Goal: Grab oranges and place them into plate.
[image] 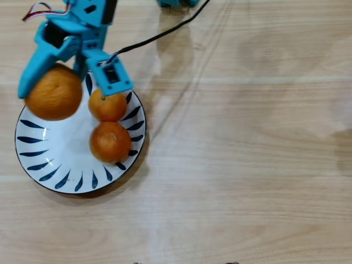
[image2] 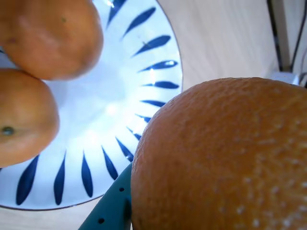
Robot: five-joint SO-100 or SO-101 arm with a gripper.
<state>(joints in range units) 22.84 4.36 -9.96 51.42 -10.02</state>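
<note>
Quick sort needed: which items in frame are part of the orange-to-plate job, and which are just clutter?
Job:
- large orange, held in the gripper over the plate rim
- two smaller oranges, already in the plate
- plate

Not part of the job:
- black cable attached to the gripper, above the wooden table

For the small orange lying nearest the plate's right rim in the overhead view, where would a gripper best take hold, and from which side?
Grip the small orange across its widest middle, coming straight down from above. It is round, so only a hold across the middle stays put. The other small orange touches its upper side, and the plate rim rises at its right, so probably set the fingers upper-right and lower-left.
</note>
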